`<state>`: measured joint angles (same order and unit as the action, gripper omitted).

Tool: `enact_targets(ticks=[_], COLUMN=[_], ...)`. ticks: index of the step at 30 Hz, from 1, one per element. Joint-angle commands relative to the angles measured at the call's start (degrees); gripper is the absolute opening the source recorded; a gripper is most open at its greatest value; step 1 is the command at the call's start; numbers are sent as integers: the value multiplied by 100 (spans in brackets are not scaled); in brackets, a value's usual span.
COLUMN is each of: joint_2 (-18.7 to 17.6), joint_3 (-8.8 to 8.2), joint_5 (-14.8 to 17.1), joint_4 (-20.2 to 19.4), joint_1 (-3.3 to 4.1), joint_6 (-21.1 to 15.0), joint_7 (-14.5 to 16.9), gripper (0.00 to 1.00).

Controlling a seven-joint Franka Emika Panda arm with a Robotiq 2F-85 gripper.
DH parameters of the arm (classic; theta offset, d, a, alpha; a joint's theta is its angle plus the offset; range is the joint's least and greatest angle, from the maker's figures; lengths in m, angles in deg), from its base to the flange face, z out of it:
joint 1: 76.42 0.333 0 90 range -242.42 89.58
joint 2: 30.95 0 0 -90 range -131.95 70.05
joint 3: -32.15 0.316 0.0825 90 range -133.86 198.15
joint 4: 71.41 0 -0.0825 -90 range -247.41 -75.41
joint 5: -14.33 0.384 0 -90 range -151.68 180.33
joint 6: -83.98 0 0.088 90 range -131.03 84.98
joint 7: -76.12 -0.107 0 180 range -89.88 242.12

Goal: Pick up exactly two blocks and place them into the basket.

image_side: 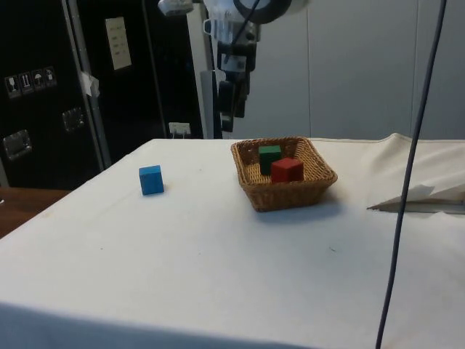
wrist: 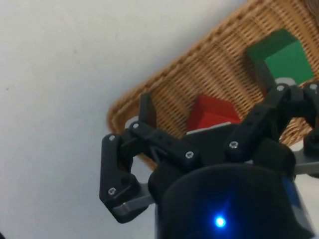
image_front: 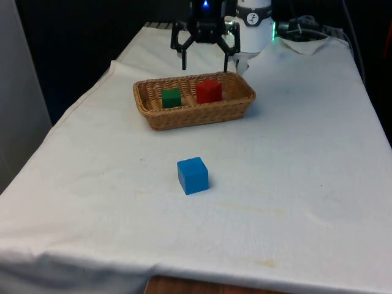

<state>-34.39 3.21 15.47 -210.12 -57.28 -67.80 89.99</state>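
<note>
The black two-finger gripper (image_front: pixel 205 60) hung above the far rim of the shallow woven wicker basket (image_front: pixel 160 116), its fingers (image_front: pixel 183 60) spread wide and holding nothing. Inside the basket sat a small green wooden cube (image_front: pixel 171 97) and a slightly taller red wooden cube (image_front: pixel 209 90), side by side with a narrow gap between them in the front view; both rested flat on the woven floor. A bright blue wooden cube (image_front: pixel 193 175) stood on the white-clothed counter (image_front: pixel 306 184), well apart from the basket on the near side. With two blocks in the basket, the task looked complete (the blue one should be left where it stood). As a judgement, these cubes would be light, rigid and unlikely to deform, with flat painted faces that might be a little slick; the sound grip on any of them would be across two opposite vertical faces, fingers square to the sides rather than on the corners. The basket seemed light too, and a nudge to its rim could shift it on the cloth.
</note>
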Motion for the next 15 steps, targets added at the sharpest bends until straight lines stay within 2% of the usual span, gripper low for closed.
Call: enact_targets(ticks=[1,2,7,8,9,10,15], joint_2=[29,34,74,69,120,63,97], joint_3=[40,63,298,327,344,361,395], joint_5=[-34,-201,-321,-338,-195,-355,-332], joint_4=[17,80,166,178,132,183,155], joint_1=[0,34,29,29,6,23,-11], joint_6=[23,97,178,178,166,178,172], joint_7=[-57,-264,-539,-573,-430,-607,-584], gripper=[100,100,100,100,100,100,100])
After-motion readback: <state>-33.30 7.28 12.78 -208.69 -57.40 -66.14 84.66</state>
